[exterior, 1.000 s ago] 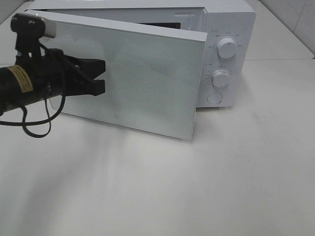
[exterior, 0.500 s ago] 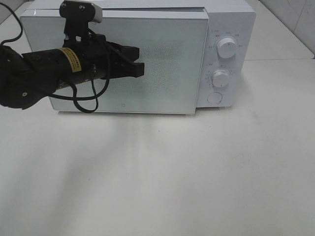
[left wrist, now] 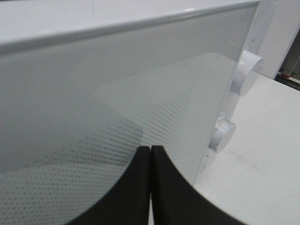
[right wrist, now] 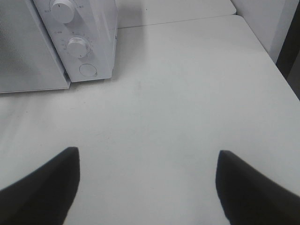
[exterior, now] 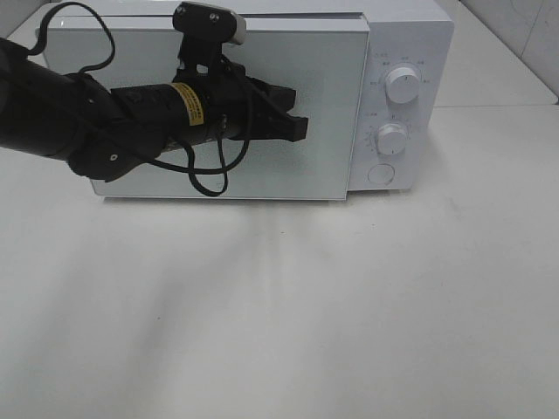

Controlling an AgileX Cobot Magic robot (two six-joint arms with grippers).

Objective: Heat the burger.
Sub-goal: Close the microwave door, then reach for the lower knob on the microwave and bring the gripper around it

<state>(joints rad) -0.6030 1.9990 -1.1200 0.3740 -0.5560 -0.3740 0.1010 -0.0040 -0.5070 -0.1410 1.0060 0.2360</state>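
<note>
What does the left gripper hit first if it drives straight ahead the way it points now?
Most likely the microwave door: the shut left gripper angles toward the glass, near its right-hand edge in the high view. Whether the tips already touch it is unclear.

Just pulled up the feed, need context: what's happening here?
The left gripper, fingers shut together, is at the front of the microwave door, which is almost closed. Whether it touches the glass is unclear. The right gripper is open over the table to the right of the microwave, holding nothing. Neither gripper is at the knobs, and no burger is in view.
</note>
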